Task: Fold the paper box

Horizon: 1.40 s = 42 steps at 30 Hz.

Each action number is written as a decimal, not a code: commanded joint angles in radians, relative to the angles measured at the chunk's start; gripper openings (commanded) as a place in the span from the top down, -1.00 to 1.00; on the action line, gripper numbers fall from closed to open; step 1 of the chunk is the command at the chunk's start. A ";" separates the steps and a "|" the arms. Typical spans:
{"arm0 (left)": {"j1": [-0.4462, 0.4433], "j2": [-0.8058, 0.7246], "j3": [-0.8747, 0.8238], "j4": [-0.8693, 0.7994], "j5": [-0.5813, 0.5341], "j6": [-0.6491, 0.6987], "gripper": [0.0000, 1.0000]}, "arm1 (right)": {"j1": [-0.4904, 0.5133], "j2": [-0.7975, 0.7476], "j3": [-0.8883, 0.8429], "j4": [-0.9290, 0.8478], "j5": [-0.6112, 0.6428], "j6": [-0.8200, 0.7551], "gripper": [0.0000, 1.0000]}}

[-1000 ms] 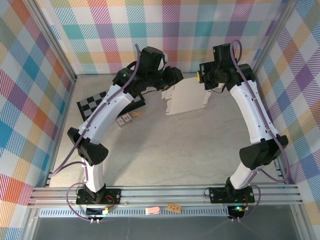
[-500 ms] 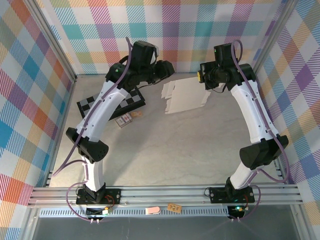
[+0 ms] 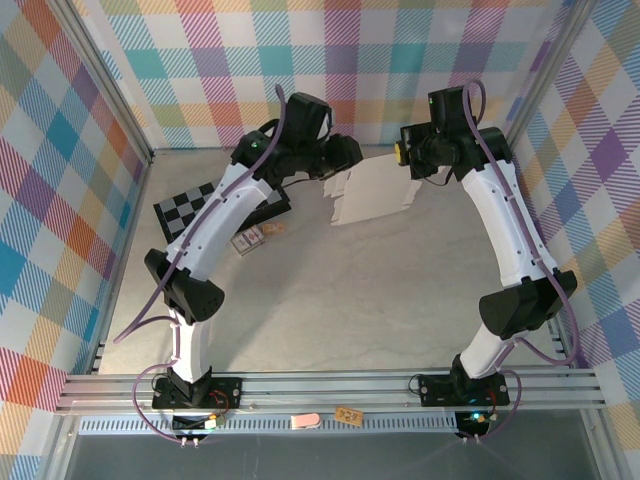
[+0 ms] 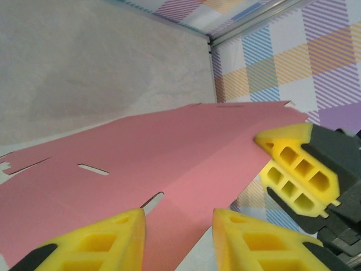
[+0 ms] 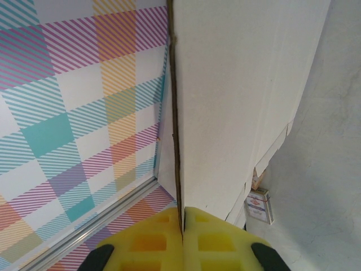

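Observation:
The paper box is a flat die-cut sheet held above the table at the back, its pale side facing up in the top view. My right gripper is shut on its right edge. In the right wrist view the right gripper pinches the sheet, which is seen edge-on. My left gripper is at the sheet's left edge. In the left wrist view the left gripper is open, and the pink face with its slits lies just beyond the tips. The right gripper's yellow fingers clamp the far corner.
A black-and-white checkered board lies at the back left under the left arm. A small card pack and a tiny tag lie near it; the pack also appears below the sheet. Plaid walls enclose the table.
Half a second ago the left gripper was slightly further to the left, still near the sheet; now it is at the sheet's left edge. The right gripper has kept its hold.

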 commanded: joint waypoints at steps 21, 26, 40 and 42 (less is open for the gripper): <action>-0.029 -0.085 -0.156 0.235 -0.026 -0.159 0.30 | 0.016 -0.022 -0.068 0.056 -0.045 0.030 1.00; -0.023 -0.084 -0.183 0.281 -0.038 -0.193 0.38 | 0.033 -0.024 -0.078 0.060 -0.042 0.028 1.00; 0.005 -0.202 -0.430 0.576 -0.112 -0.395 0.24 | 0.070 -0.083 -0.195 0.125 -0.021 0.033 1.00; 0.012 -0.210 -0.459 0.622 -0.102 -0.432 0.24 | 0.073 -0.100 -0.219 0.146 -0.008 0.035 1.00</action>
